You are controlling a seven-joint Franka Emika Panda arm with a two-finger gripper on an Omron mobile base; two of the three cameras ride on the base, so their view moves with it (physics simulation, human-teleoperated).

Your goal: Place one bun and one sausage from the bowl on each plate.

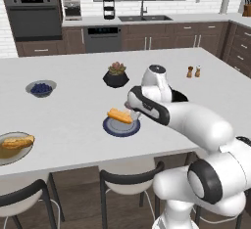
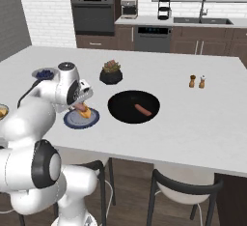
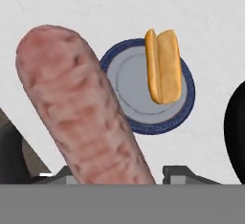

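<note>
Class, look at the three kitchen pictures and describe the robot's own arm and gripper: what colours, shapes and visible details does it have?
The arm is built of smooth, rounded, glossy white segments joined by dark grey to black ring-shaped joints. A thin dark edge of joint trim shows on the upper arm in the right base view. The gripper has a white, boxy body with two small dark fingertips. No lettering or logos can be made out.

On the white tabletop (image 1: 73,110) a succulent in a black faceted pot (image 1: 116,76) stands near the middle. A small bowl of dark berries (image 1: 40,88) sits well to its left. Two small shakers (image 2: 197,81) stand side by side toward the far right. Dark-framed stools (image 1: 128,181) line the near edge. Behind are an oven (image 1: 33,16), a dishwasher (image 1: 102,38) and a sink (image 1: 144,17).
</note>
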